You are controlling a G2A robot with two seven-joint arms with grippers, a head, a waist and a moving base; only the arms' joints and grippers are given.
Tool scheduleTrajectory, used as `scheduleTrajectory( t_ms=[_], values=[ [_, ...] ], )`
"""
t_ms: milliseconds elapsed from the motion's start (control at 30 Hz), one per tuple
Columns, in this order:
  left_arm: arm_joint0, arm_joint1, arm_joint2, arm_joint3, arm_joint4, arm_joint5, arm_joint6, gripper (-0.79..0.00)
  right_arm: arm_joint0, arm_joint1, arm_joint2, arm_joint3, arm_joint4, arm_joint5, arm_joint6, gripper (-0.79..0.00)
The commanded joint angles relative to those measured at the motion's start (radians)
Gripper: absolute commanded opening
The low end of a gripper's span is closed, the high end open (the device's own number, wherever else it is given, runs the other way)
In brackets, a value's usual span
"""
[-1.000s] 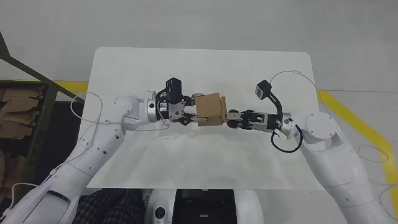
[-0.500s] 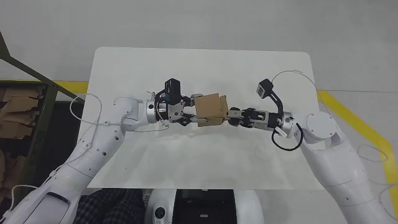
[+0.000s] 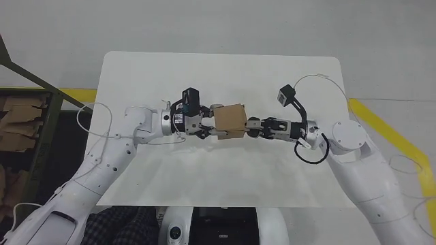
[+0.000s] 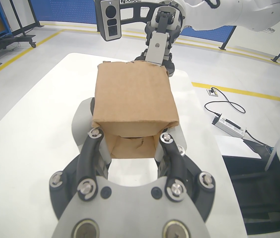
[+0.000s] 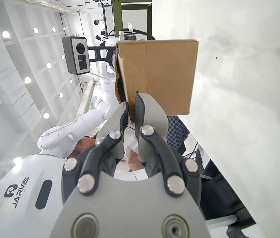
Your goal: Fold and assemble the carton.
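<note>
The carton [image 3: 231, 118], a brown cardboard box, sits over the middle of the table [image 3: 272, 75], held between the two grippers; its underside is clear of the tabletop. The left gripper [image 3: 208, 124] is at the carton's end that faces the table's left side. In the left wrist view this gripper [image 4: 131, 138] has its jaws spread wide, one finger [image 4: 94, 137] against each side wall of the carton [image 4: 133, 95], gripping it across its width. That end is open, with an inner flap folded partway across the opening. The right gripper [image 3: 249, 126] is at the opposite end, toward the table's right side. In the right wrist view this gripper [image 5: 131, 110] has its jaws drawn narrow, pinching the edge of one wall of the carton [image 5: 157, 75] between its ridged pads [image 5: 139, 108]. Off the table's left edge, a bin [image 3: 24, 119] holds flat cardboard pieces.
</note>
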Motion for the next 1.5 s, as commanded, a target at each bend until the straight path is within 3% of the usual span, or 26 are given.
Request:
scheduleTrajectory(
  t_ms=[0,500,967,1467],
  values=[
    [0.001,0.000,-0.001,-0.001,-0.001,0.000,0.001,-0.477,0.004,-0.001,-0.004,0.004,0.002,0.002,-0.001,-0.748],
    [-0.004,-0.003,0.002,0.019,-0.026,0.000,0.005,-0.474,0.009,-0.004,-0.002,0.010,0.033,-0.011,-0.009,-0.662],
    [-0.006,0.002,0.002,0.028,-0.056,0.000,0.000,-0.471,-0.012,0.002,0.020,-0.005,0.035,-0.019,-0.007,-0.730],
    [-0.009,0.001,0.005,0.019,-0.057,0.000,-0.011,-0.468,0.010,-0.004,-0.019,-0.006,0.007,-0.008,-0.013,-0.748]
  ],
)
